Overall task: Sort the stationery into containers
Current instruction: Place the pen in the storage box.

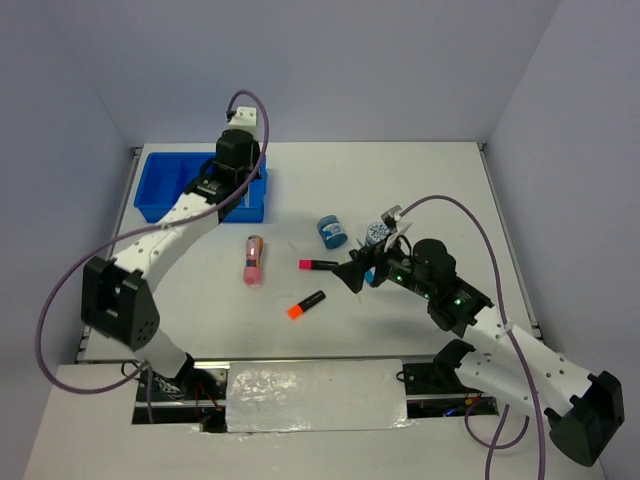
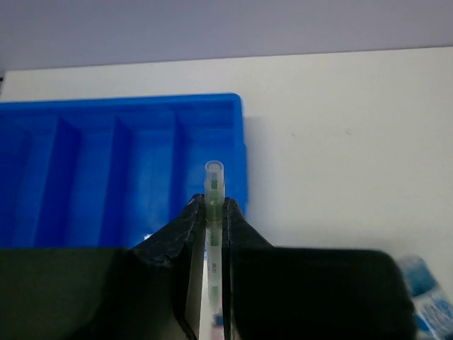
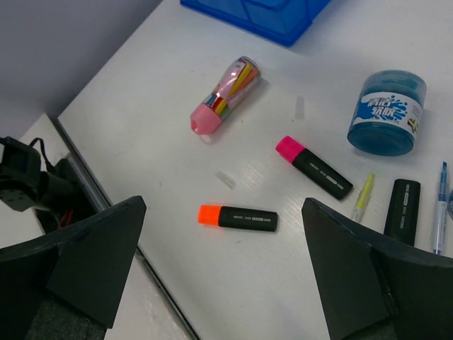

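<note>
The blue tray [image 1: 165, 190] sits in the far left corner of the worktop [image 1: 440, 180]. The left gripper [image 2: 213, 207] hangs over the tray's right end, its jaws closed on a thin clear pen [image 2: 213, 177] that sticks out past the fingertips. The pen's tip seems to lie over the tray's end compartment, though the wrist view is too flat to be sure.

The right gripper [image 3: 221, 204] is spread wide and holds nothing, hovering above the middle of the worktop. Below it lies an orange-ended marker [image 3: 237, 218], towards the near edge. A pink-ended marker [image 3: 313, 166] lies just beyond it. The pink tube [image 3: 225, 95] lies on its side to their left, between them and the tray. A round blue jar [image 3: 388, 112] lies on its side near the worktop's centre. Beside it, towards the right edge, are a thin yellow-green pen [image 3: 364, 196], a black marker [image 3: 401, 207] and a thin blue pen [image 3: 440, 209], close together.
</note>
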